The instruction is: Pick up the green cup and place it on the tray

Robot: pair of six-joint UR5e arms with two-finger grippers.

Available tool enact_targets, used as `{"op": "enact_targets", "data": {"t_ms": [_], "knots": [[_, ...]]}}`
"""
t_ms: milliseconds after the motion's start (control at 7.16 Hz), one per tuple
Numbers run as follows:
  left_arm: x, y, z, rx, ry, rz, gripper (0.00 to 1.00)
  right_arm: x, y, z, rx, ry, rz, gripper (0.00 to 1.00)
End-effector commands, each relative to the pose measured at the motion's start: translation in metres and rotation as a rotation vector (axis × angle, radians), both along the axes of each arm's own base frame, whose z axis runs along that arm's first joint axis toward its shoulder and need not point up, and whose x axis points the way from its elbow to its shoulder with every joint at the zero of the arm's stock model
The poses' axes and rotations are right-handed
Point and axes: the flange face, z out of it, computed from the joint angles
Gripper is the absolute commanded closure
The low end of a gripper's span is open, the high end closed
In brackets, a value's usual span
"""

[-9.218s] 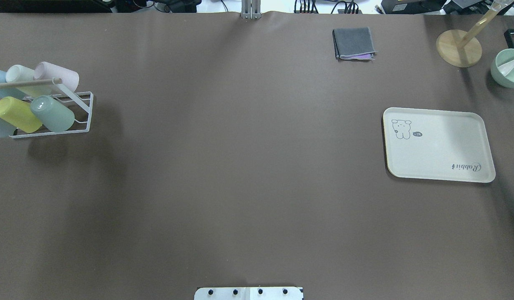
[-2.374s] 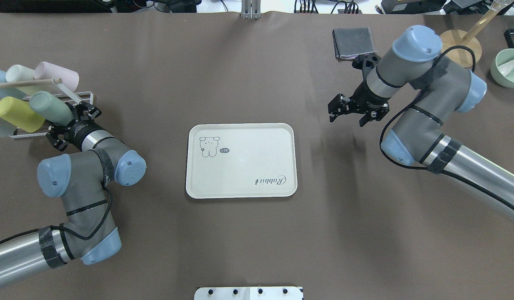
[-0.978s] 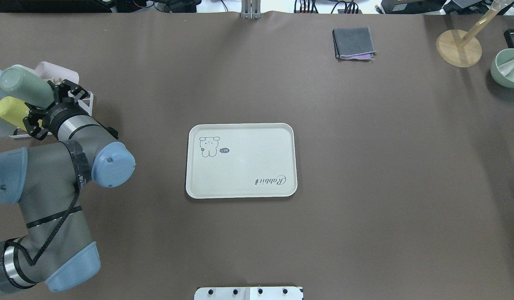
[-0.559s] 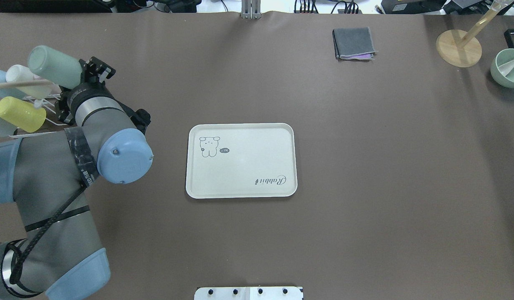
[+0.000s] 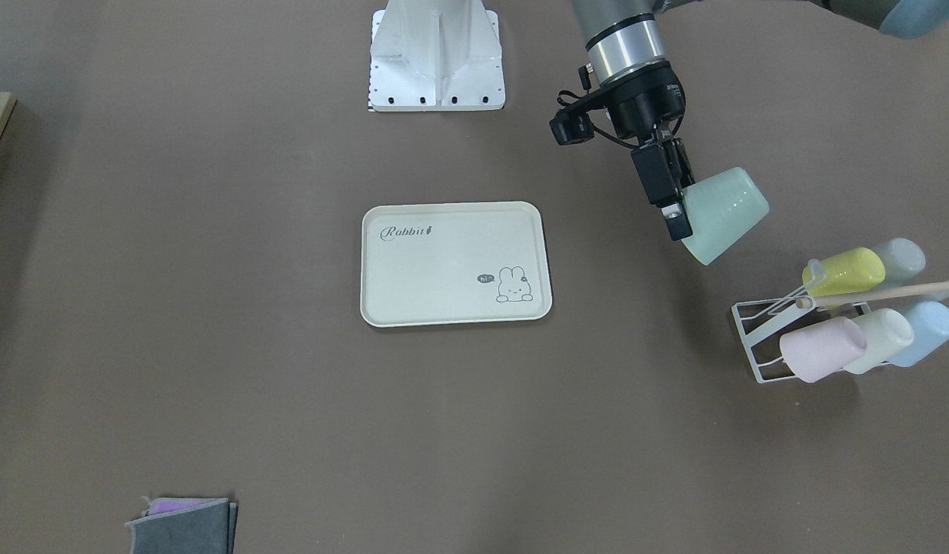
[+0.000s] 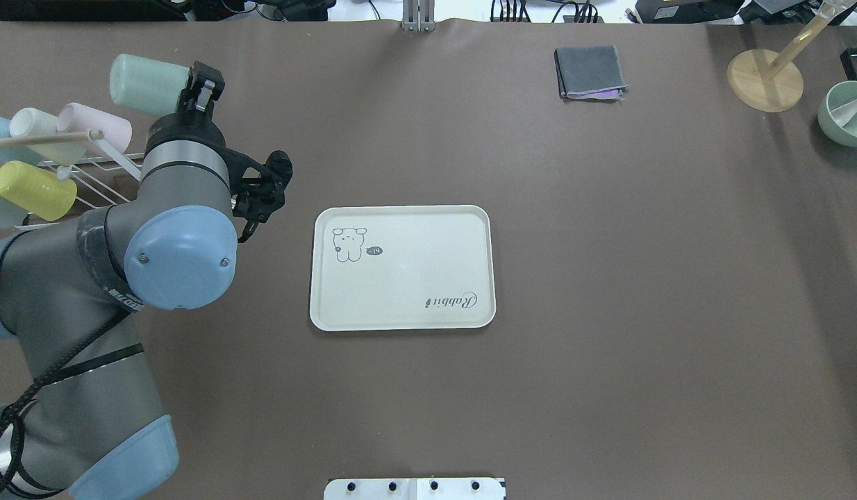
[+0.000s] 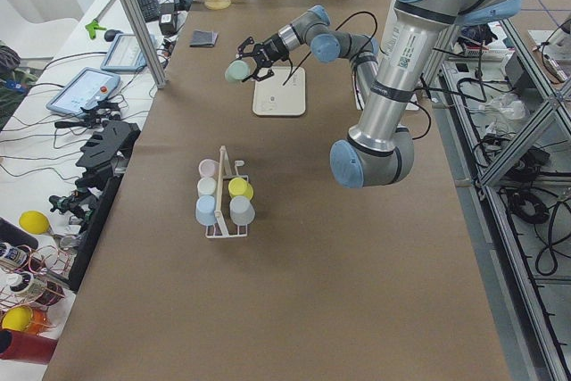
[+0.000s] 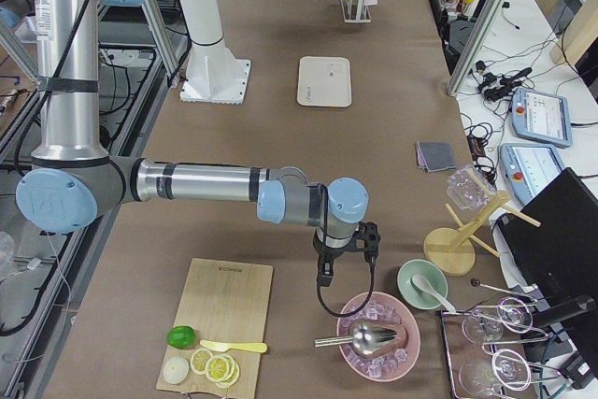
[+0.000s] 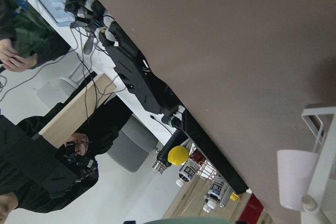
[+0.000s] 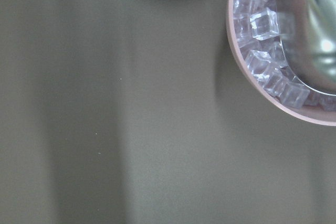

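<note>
My left gripper (image 6: 194,92) is shut on the rim of the mint-green cup (image 6: 146,84) and holds it tilted in the air, clear of the cup rack (image 6: 112,164). The front view shows the same hold, with the green cup (image 5: 724,214) up and to the right of the tray. The cream tray (image 6: 408,278), printed with "Rabbit" and a bunny, lies empty mid-table, to the right of the left gripper. It also shows in the front view (image 5: 444,265). My right gripper (image 8: 342,270) shows clearly only in the right side view, far off by the ice bowl. I cannot tell whether it is open or shut.
The white wire rack (image 5: 755,338) holds pink (image 6: 95,125), yellow (image 6: 32,189), pale and blue cups. A folded grey cloth (image 6: 589,71), a wooden stand (image 6: 764,80) and a green bowl (image 6: 847,114) sit at the far right. A pink bowl of ice (image 10: 278,56) is beside the right wrist.
The tray was moved from the right side to mid-table and the right arm left the overhead view. My left gripper took the green cup off the rack and carried it up and rightward.
</note>
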Motion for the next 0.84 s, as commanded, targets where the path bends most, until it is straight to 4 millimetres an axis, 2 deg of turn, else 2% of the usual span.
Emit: {"op": "enact_targets", "data": {"t_ms": [0, 279, 698], "knots": [[0.009, 0.0, -0.017, 0.093, 0.227, 0.036, 0.5, 0.001, -0.002, 0.002, 0.008, 0.046, -0.017, 0.0], [0.017, 0.008, -0.032, 0.125, 0.459, 0.148, 0.52, 0.001, -0.01, -0.006, 0.03, 0.048, -0.018, 0.0], [0.061, 0.01, -0.019, 0.054, 0.92, 0.297, 0.55, 0.001, -0.01, -0.003, 0.026, 0.058, -0.021, 0.0]]}}
